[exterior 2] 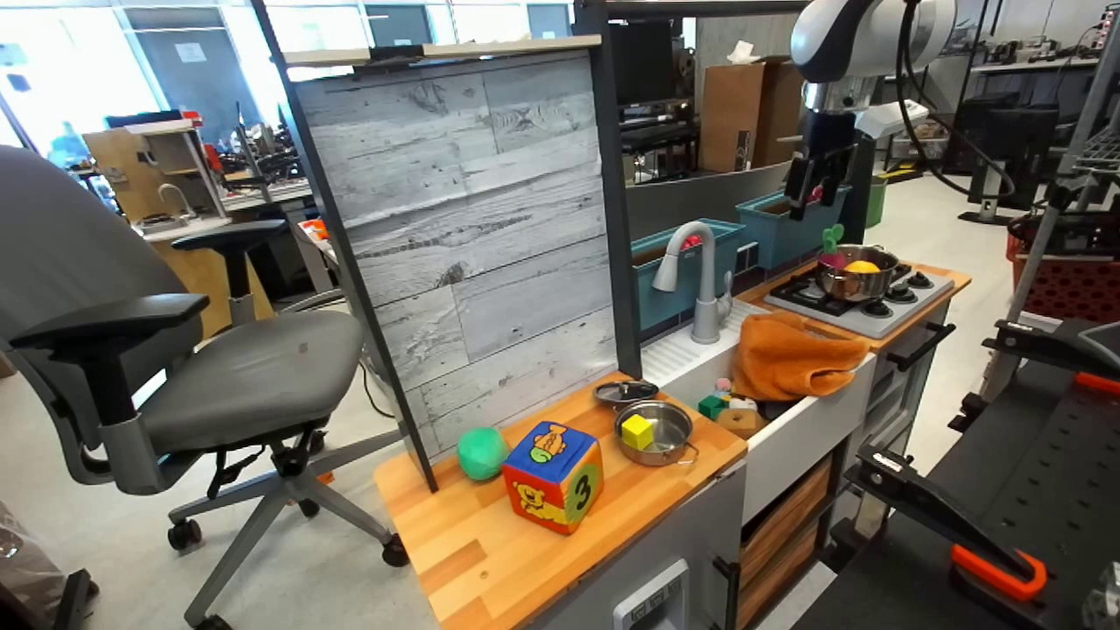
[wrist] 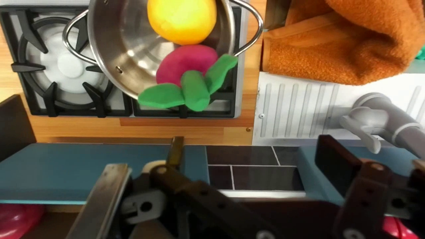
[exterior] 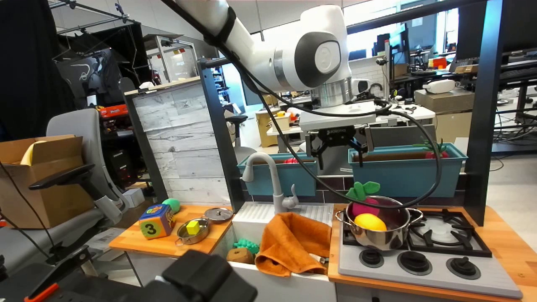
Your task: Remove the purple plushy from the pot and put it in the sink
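The purple plushy (wrist: 186,66) sits inside the pot (exterior: 379,239), against its wall, with green leaves (wrist: 162,95) poking above the rim. If I pinch just 1 leaf, the soft cloth could fold and slide out; a hold on the body or the stem seems safer. But the yellow toy (wrist: 182,20) shares the pot and looks pressed against my target, so a greedy bite could catch 2 toys together. Pressing on the rim or a handle could skid the pot across the stove (exterior: 495,279) under it.

My gripper (exterior: 342,159) hangs higher than the pot, spread wide with nothing in its grasp, and seems offset toward the teal tub (exterior: 407,178) on the pot's leafy side. Dropping straight from here might clip that tub, so I judge I should shift over the pot beforehand. The black cable (exterior: 439,167) looping off my arm (exterior: 323,58) could sag and snag a pot handle on the way down.

Beside the pot, the sink (exterior: 293,289) holds an orange towel (exterior: 293,245) bunched over its edge; the plushy, released on that slope, may roll off. Carried too low away from the pot, it could also strike the faucet (exterior: 275,180).
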Robot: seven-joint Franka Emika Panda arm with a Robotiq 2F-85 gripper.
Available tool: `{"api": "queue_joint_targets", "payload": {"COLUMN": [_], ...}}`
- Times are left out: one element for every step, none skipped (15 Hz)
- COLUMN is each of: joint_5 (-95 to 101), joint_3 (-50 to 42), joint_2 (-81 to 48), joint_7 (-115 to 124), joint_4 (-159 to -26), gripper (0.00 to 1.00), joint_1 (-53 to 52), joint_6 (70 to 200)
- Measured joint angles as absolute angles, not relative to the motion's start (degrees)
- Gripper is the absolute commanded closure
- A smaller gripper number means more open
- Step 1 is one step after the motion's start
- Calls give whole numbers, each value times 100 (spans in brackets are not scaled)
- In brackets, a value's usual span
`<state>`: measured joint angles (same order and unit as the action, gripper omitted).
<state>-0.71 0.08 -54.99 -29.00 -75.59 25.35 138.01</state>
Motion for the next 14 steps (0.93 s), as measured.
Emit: {"api": "queue_joint_targets", "payload": {"joint_5": [-65,-54,-43,-39,-36,-35,-34,-33,-32,-32,-32,-32,-32,-32], "joint_3": [-23,-68,-136,-207,-274,-320,-358,-397,-439,-485,-527,-566,-596,-617], "joint_2": [-5634,-5752,-5854,-5931,-5998,-6054,-6120,-6199,-6295,-6413,-6544,-6690,-6837,-6982], "joint_7": [-2842,-2771,-2668,-2573,-2484,-2418,-2360,-2292,-2226,-2175,-2129,-2070,-2013,-1961], "joint_4": [-7336,-7136,-6953,-6816,-6692,-6587,-6469,-6333,-6177,-5997,-5805,-5600,-5401,-5207], "gripper": [0,0,0,0,0,0,0,0,0,0,0,0,2,13], "joint_1": [2504,2469,2423,2383,2350,2332,2325,2322,2319,2319,2320,2320,2320,2320], "joint_6": [13573,13337,13113,12944,12819,12710,12584,12433,12248,12035,11814,11606,11420,11266]}}
